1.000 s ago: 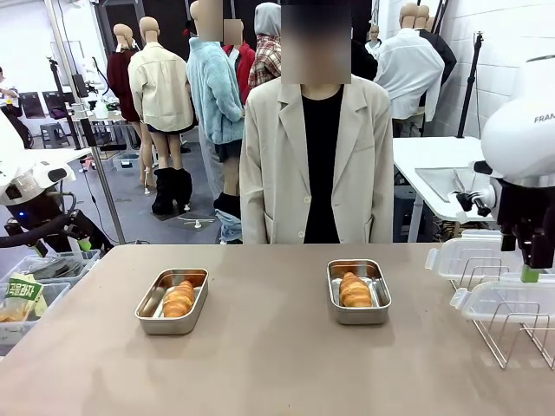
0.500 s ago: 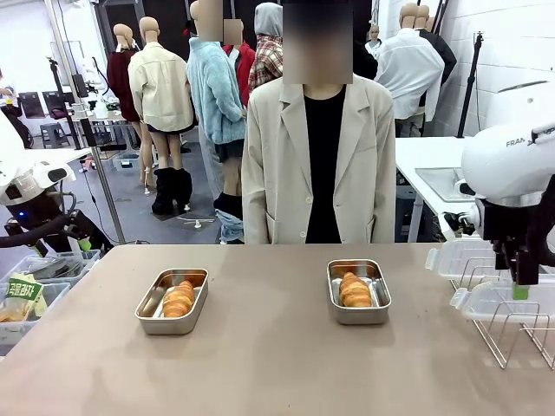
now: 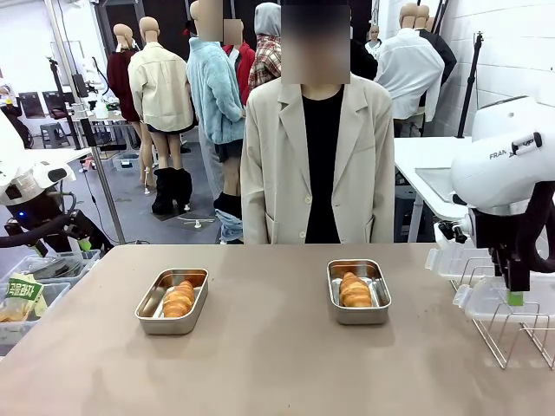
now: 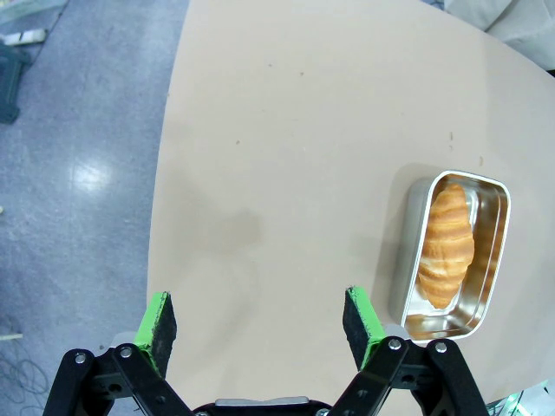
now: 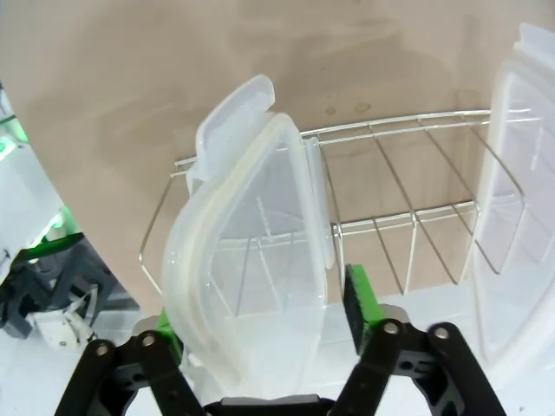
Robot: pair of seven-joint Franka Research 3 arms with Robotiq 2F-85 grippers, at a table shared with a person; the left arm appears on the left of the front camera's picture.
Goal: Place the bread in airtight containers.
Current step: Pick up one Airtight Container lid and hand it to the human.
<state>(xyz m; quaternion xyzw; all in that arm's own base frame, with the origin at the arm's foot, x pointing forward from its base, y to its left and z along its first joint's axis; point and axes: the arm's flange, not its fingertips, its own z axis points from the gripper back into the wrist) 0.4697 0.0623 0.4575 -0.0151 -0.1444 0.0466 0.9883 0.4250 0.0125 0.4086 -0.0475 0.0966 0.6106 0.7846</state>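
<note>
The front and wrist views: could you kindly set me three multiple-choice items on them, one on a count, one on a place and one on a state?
1. How many rolls lie in each steel container?
A. none
B. one
C. two

2. Where do the translucent lids stand?
A. clipped on the containers
B. in the wire rack
C. flat on the middle of the table

3. How is the left gripper?
A. open and empty
B. shut on a roll
C. shut on a lid

Answers:
1 B, a single roll lies in each container.
2 B, the lids stand on edge between the rack's wires.
3 A, its fingers are spread above bare table.
</note>
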